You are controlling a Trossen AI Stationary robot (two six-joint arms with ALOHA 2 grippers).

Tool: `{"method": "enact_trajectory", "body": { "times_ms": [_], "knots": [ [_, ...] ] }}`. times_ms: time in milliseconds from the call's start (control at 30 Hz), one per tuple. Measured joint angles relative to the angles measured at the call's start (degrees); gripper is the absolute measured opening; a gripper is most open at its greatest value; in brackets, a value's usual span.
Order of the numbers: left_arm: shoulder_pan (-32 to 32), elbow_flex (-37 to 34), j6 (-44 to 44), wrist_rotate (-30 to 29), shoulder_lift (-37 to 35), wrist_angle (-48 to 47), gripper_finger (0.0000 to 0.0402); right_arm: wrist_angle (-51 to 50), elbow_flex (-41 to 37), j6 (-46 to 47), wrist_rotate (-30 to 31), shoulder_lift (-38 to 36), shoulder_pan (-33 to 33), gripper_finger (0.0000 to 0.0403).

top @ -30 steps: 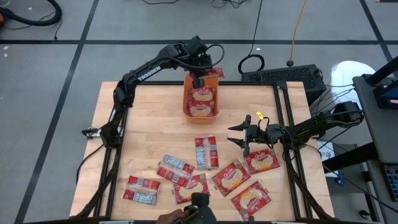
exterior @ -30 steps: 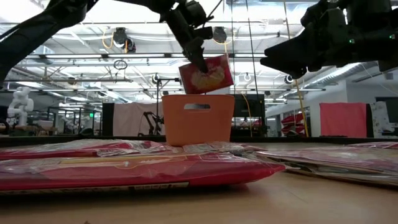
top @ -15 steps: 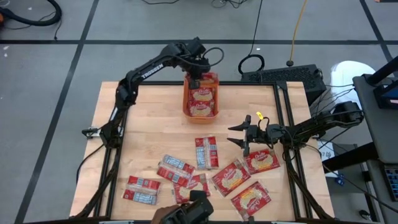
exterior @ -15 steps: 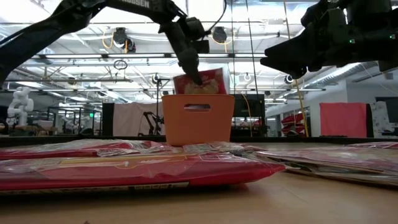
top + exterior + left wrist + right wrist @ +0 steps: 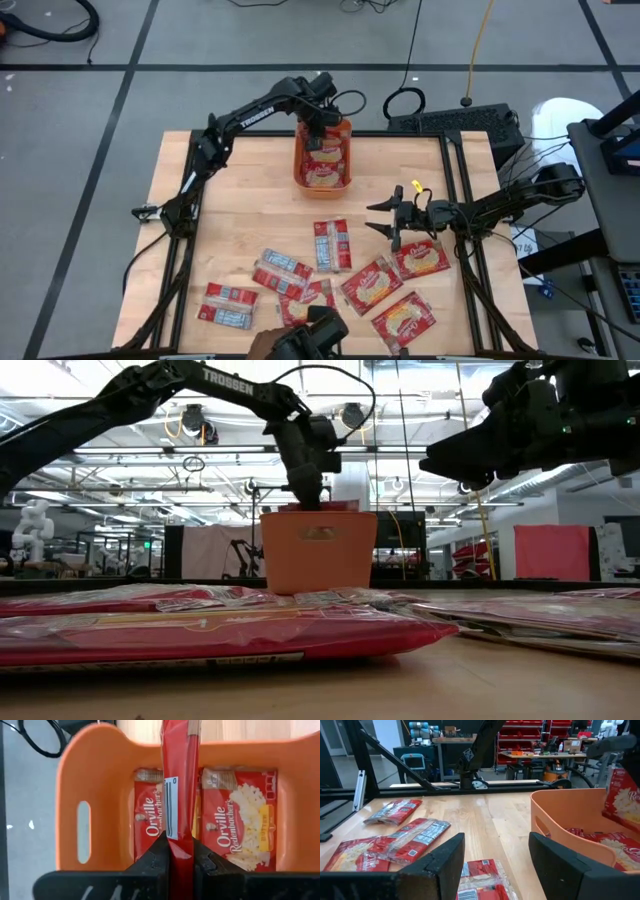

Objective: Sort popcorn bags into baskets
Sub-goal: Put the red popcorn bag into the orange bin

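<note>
Lowering a pinched popcorn bag [image 5: 179, 795] edge-on into the orange basket [image 5: 322, 182] at twelve o'clock, the left gripper [image 5: 180, 851] should next release, while the right gripper [image 5: 385, 220] waits half open, empty, over the worktop [image 5: 240, 210].

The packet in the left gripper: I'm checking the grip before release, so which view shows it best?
The left wrist view: the packet stands edge-on, pinched in the left gripper inside the orange bin. The high view hides it under the wrist, the low view shows only its top edge, and the right wrist view shows one corner.
</note>
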Motion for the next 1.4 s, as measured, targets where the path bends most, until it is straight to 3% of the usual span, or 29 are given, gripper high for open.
{"method": "enact_trajectory", "body": {
  "times_ms": [867,1400],
  "knots": [
    [-0.81,-0.28,0.06,-1.62,5.03,0.69,0.0060,0.23,0.03,-0.61,0.02,0.02,-0.02,0.0212],
    [-1.11,-0.26,-3.45,-9.73,4.92,6.07,0.0198,0.21,0.04,-0.44,0.00,0.02,-0.02,0.0212]
  ]
}}
